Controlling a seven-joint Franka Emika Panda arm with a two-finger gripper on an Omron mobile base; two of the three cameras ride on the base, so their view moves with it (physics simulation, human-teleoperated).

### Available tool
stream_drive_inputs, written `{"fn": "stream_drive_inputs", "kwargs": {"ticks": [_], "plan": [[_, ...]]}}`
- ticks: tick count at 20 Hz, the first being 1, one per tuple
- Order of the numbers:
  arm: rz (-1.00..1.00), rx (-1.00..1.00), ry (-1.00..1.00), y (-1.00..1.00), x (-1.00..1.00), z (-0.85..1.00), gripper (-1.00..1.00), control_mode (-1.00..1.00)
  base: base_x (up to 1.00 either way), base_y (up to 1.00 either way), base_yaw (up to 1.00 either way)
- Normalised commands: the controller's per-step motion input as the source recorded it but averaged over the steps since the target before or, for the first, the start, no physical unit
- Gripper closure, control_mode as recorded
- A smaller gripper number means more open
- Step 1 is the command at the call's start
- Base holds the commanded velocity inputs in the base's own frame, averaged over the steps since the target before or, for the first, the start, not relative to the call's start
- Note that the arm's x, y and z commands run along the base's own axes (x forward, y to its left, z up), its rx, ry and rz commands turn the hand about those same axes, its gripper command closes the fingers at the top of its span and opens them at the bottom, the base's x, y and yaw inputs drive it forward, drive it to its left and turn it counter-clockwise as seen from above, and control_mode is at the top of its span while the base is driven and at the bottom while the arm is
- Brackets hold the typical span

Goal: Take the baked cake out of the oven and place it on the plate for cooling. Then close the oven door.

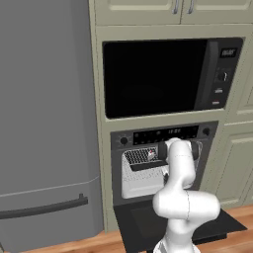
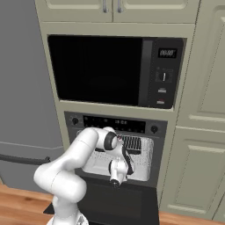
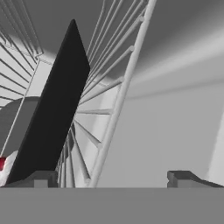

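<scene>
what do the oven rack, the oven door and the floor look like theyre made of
Wire rack: thin pale rods joined to a side rail, so it looks like plain metal wire with a dull finish.
Oven door: flat, even black panel lying open; painted metal or dark glass, the render leaves it open.
Floor: warm orange-brown with plank lines, so wood or a wood-look laminate.

The oven door (image 1: 148,225) hangs open below the oven (image 1: 163,163).
</scene>
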Motion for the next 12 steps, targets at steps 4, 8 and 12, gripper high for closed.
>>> {"fn": "stream_drive_inputs", "kwargs": {"ticks": [4, 8, 12], "plan": [[0.0, 0.04, 0.0, 0.1, 0.3, 0.0, -1.0, -1.0, 0.0, 0.0, 0.0], [0.0, 0.0, 0.0, 0.14, 0.17, 0.0, -1.0, -1.0, 0.0, 0.0, 0.0], [0.0, 0.0, 0.0, 0.0, 0.0, 0.0, -1.0, -1.0, 0.0, 0.0, 0.0]]}}
